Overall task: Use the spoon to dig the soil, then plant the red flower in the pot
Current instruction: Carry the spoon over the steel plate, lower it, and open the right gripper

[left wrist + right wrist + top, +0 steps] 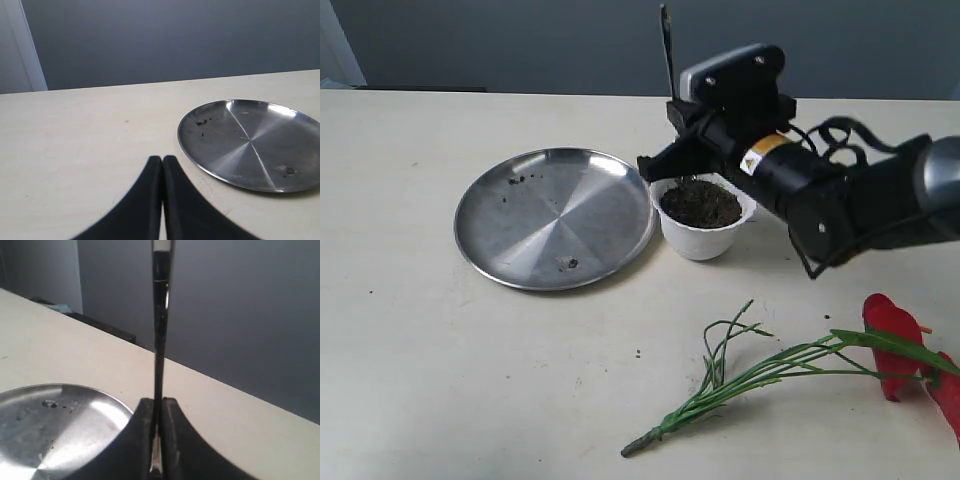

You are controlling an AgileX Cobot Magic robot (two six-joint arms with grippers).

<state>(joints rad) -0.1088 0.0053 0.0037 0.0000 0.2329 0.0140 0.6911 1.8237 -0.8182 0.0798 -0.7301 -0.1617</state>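
Right fingers [144, 432] pinched the spoon [160, 330] upright at the pot [700, 242], red flower [892, 345] at its five o'clock. Left fingers [145, 200] were closed, empty.

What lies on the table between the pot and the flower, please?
Only bare table, save a dark crumb, separates the pot from the flower, as the exterior view shows.

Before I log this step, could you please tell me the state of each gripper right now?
Left gripper: closed, holding nothing.
Right gripper: closed on the spoon, handle pointing up.
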